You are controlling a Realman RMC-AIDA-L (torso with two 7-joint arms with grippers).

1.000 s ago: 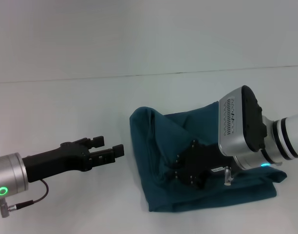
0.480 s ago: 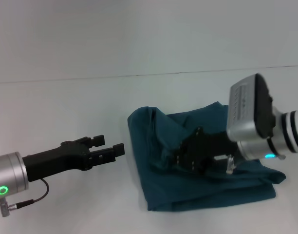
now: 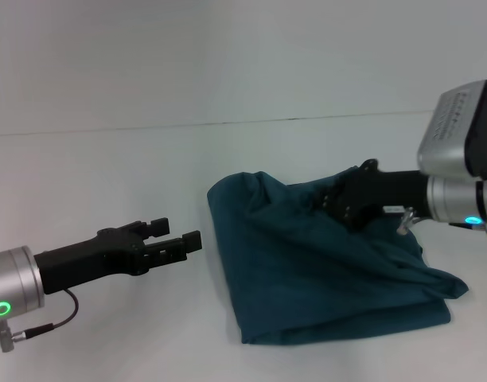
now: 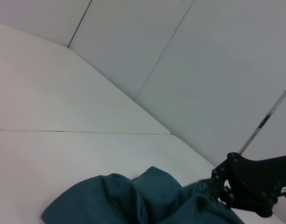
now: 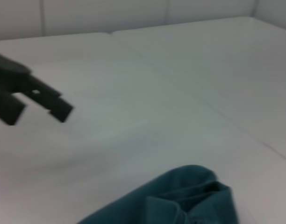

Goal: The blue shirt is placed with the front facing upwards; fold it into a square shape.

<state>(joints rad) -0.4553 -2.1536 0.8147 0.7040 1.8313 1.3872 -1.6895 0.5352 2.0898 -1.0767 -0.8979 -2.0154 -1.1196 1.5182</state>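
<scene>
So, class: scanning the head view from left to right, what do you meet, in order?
Left pincer → blue shirt → right arm's silver wrist housing

There is 1 blue shirt [image 3: 323, 270], bunched in a folded heap on 1 white tabletop [image 3: 108, 167]. 2 grippers are in view: 1 left gripper [image 3: 180, 237] and 1 right gripper [image 3: 335, 199], possibly touching the cloth.
</scene>
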